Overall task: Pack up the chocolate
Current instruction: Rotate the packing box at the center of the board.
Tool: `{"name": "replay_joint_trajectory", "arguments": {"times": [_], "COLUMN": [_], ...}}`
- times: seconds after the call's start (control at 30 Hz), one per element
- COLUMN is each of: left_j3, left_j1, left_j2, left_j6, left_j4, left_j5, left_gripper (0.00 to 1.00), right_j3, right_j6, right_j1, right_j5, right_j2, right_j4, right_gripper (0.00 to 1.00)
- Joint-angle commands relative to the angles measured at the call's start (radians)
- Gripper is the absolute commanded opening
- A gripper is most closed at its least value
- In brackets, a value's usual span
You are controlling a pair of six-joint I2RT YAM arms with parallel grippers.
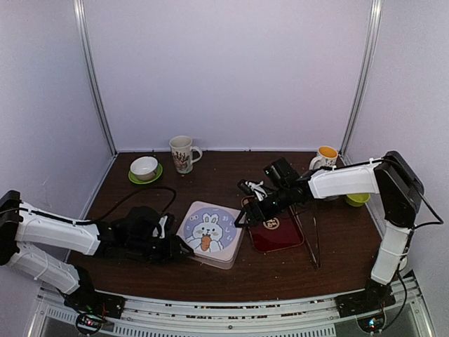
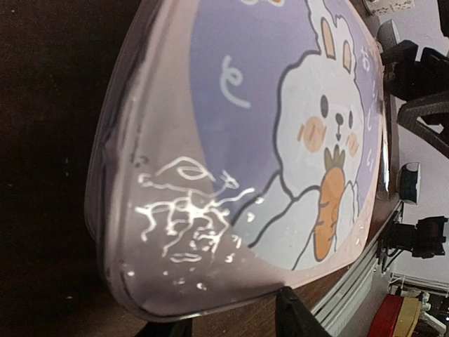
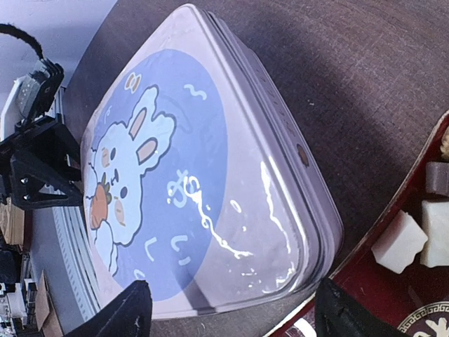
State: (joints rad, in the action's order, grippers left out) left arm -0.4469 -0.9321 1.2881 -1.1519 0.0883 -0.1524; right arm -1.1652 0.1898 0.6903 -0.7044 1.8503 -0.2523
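A pale lilac square box (image 1: 210, 234) with a bunny-and-carrot lid lies closed at the table's middle front. My left gripper (image 1: 185, 247) is open at the box's left corner; in the left wrist view its fingertips (image 2: 298, 316) stand apart just short of the box (image 2: 231, 154). My right gripper (image 1: 245, 209) is wide open and empty above the box's right edge (image 3: 210, 175). The dark-red tray (image 1: 280, 235) lies right of the box. The right wrist view shows chocolate in it: a cream-white cube (image 3: 398, 242), another (image 3: 436, 232) and a dark piece (image 3: 436, 178).
Metal tongs (image 1: 313, 237) lie right of the tray. A patterned mug (image 1: 182, 154) and a white bowl on a green saucer (image 1: 144, 169) stand at the back left. A yellow-filled mug (image 1: 325, 156) and a green dish (image 1: 358, 199) are at the back right.
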Motion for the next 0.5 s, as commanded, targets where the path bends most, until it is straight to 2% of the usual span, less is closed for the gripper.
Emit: {"name": "replay_joint_trajectory", "arguments": {"times": [0.0, 0.13, 0.3, 0.47], "left_j3": [0.038, 0.040, 0.044, 0.040], "left_j1": [0.049, 0.078, 0.085, 0.085], "left_j2": [-0.036, -0.044, -0.046, -0.053], "left_j6": [0.035, 0.050, 0.047, 0.039], "left_j4": [0.021, 0.032, 0.057, 0.060], "left_j5": [0.048, 0.043, 0.030, 0.039], "left_gripper": [0.43, 0.43, 0.43, 0.43], "right_j3": [0.041, 0.070, 0.022, -0.037], "right_j6": [0.057, 0.072, 0.053, 0.067], "right_j1": [0.001, 0.003, -0.014, -0.033], "right_j5": [-0.041, -0.044, 0.095, 0.161], "right_j2": [-0.060, -0.085, -0.082, -0.063], "right_j4": [0.063, 0.083, 0.006, 0.039], "right_gripper": [0.80, 0.79, 0.85, 0.88]}}
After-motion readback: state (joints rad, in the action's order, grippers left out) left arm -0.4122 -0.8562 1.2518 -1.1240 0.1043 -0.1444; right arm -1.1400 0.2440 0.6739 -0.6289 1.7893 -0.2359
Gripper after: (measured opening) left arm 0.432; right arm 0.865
